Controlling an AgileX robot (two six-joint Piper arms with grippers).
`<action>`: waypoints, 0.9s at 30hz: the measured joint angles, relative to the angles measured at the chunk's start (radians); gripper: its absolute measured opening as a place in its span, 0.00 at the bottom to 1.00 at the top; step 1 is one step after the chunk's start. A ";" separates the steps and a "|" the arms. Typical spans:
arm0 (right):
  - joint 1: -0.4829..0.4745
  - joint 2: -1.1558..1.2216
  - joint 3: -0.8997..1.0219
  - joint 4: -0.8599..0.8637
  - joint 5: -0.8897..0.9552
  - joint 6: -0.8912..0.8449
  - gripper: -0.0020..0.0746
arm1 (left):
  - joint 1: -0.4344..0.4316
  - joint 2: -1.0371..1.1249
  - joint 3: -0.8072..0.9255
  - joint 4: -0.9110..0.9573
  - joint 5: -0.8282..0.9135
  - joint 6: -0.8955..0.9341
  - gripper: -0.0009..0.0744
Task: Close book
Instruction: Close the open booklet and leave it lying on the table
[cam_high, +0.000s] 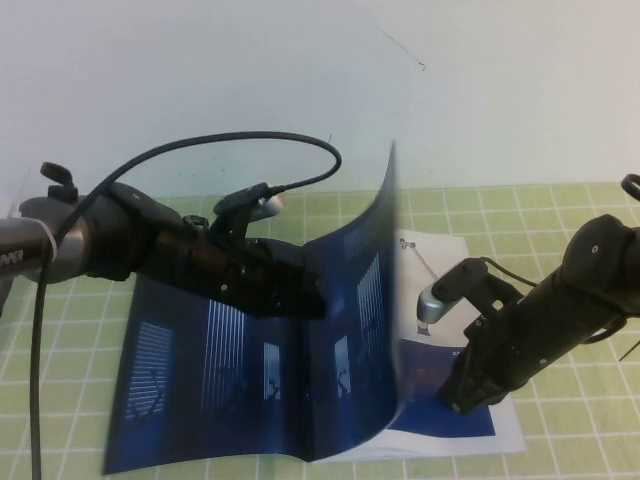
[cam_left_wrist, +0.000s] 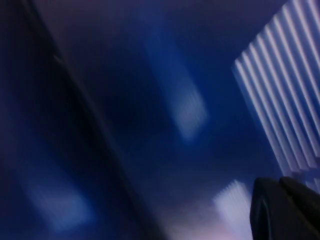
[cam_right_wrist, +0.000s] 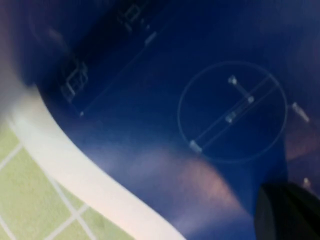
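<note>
The book (cam_high: 200, 420) lies open on the green checked mat (cam_high: 570, 450), its near edge close to the robot's side of the table and its blue left-hand page flat, printed with pale striped blocks. The right gripper (cam_high: 455, 398) comes in from the right and is down over the near part of the right-hand page (cam_high: 440, 260), at or just above a blue patch of it; whether it is spread or closed, or has hold of anything, cannot be told. Its wrist view is filled by blue paper with a thin circle drawing, a white page edge and a strip of mat beside it. A little farther back, the left gripper (cam_high: 312, 295) reaches from the left across the left-hand page and ends against the foot of a raised leaf (cam_high: 378, 290); its state cannot be told either. That leaf stands upright and curved above the spine. A black cable (cam_high: 240, 140) arches over the left arm, and a pale wall (cam_high: 300, 70) rises behind the mat
</note>
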 joint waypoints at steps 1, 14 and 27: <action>0.000 0.000 0.000 0.000 0.000 0.000 0.02 | 0.000 -0.014 0.000 0.030 -0.030 -0.002 0.01; 0.011 -0.111 -0.155 -0.606 0.138 0.459 0.02 | -0.003 -0.261 0.000 0.999 -0.112 -0.628 0.01; 0.049 -0.160 -0.253 -0.356 0.107 0.351 0.02 | -0.001 -0.136 0.000 1.389 -0.001 -1.034 0.01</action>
